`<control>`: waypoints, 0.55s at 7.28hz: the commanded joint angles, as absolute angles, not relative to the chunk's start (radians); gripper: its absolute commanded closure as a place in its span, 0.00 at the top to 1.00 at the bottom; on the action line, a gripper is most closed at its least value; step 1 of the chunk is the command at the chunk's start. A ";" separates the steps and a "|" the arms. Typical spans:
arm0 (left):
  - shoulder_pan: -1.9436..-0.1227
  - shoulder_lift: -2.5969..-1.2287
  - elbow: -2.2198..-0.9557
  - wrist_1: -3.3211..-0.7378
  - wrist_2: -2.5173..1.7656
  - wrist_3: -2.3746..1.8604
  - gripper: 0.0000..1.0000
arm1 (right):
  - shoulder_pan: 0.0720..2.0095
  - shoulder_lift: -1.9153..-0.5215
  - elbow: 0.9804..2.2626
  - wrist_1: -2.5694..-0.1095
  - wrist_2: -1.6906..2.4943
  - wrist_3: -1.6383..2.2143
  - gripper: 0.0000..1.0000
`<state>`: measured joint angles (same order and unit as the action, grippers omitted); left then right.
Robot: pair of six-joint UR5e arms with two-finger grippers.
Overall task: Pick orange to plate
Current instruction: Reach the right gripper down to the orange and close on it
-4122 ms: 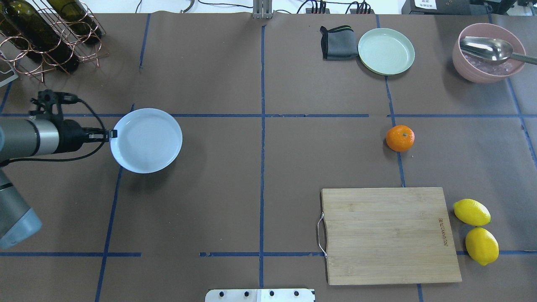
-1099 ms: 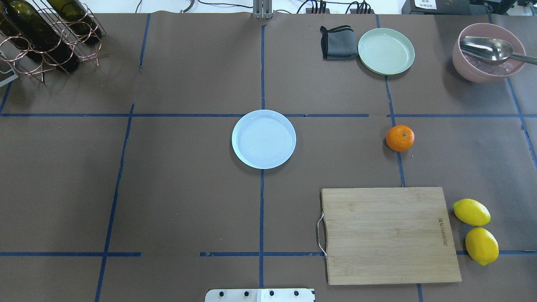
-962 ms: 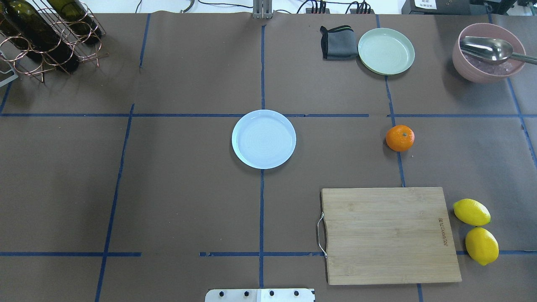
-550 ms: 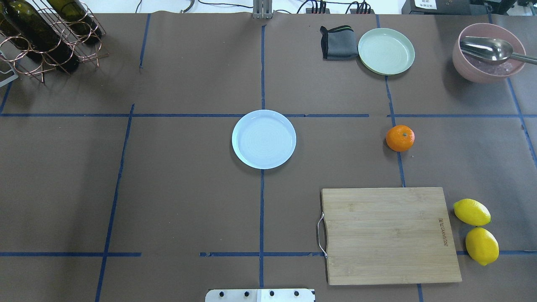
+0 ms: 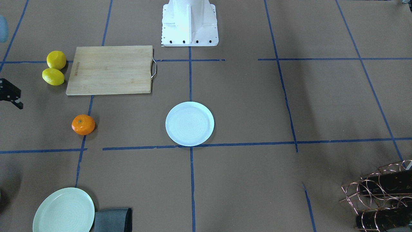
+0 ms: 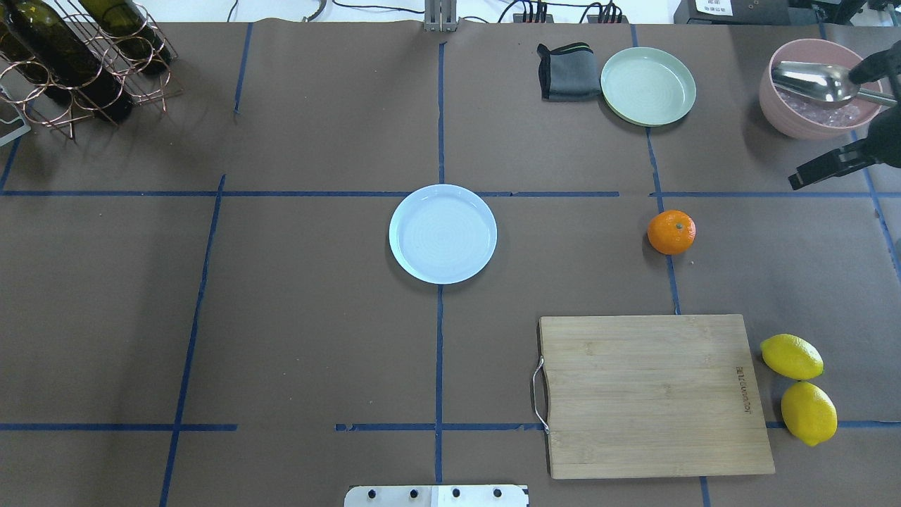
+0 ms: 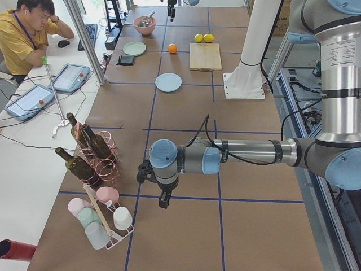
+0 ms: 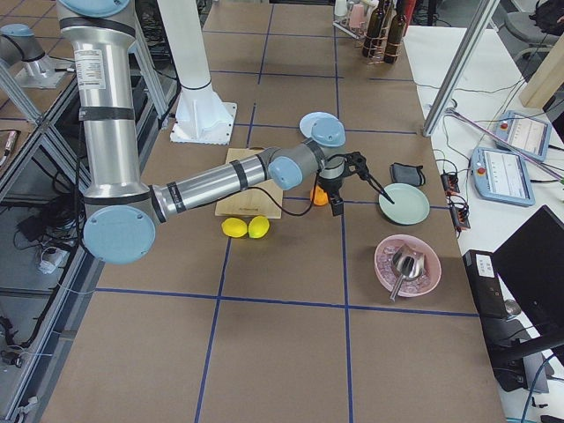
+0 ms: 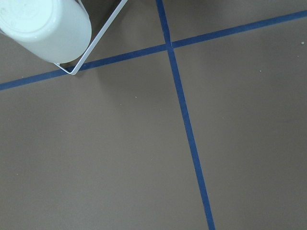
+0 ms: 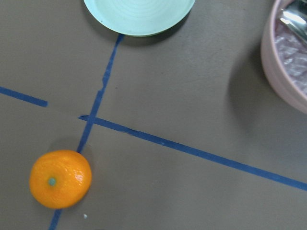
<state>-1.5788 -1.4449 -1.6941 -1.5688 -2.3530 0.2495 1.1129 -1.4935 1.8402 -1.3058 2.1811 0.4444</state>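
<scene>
The orange point(image 6: 671, 232) lies on the brown table, right of centre, also low left in the right wrist view point(image 10: 60, 178). The pale bluish plate point(image 6: 443, 234) sits bare at the table's centre, well left of the fruit. My right gripper point(image 6: 822, 130) comes in at the far right edge, high above the table beside the pink bowl, beyond and right of the orange; its dark fingers point(image 6: 809, 174) stand apart, holding nothing. My left gripper point(image 7: 163, 199) hangs over the table's left end near the racks; it is empty, but whether it is open or closed cannot be told.
A wooden cutting board point(image 6: 654, 394) and two lemons point(image 6: 792, 356) lie near the orange. Behind it are a mint-green plate point(image 6: 648, 86), a grey cloth point(image 6: 566, 70) and a pink bowl point(image 6: 795, 120) with a spoon. A wine rack point(image 6: 77, 56) stands far left.
The plate went from the left, gripped at its rim by my left gripper, to the centre, and the left arm left the overhead view. My right gripper has just entered at the right edge.
</scene>
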 commanded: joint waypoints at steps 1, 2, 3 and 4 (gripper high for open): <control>-1.578 -1.445 -1.697 -1.568 -2.353 0.250 1.00 | 0.936 -1.427 1.800 -1.212 2.045 0.674 1.00; -1.580 -1.445 -1.697 -1.568 -2.353 0.250 1.00 | 0.860 -1.413 1.777 -1.159 1.975 0.745 1.00; -1.580 -1.445 -1.697 -1.568 -2.353 0.250 1.00 | 0.818 -1.392 1.747 -1.132 1.939 0.791 1.00; -1.580 -1.445 -1.697 -1.568 -2.353 0.250 1.00 | 0.801 -1.384 1.737 -1.132 1.919 0.798 1.00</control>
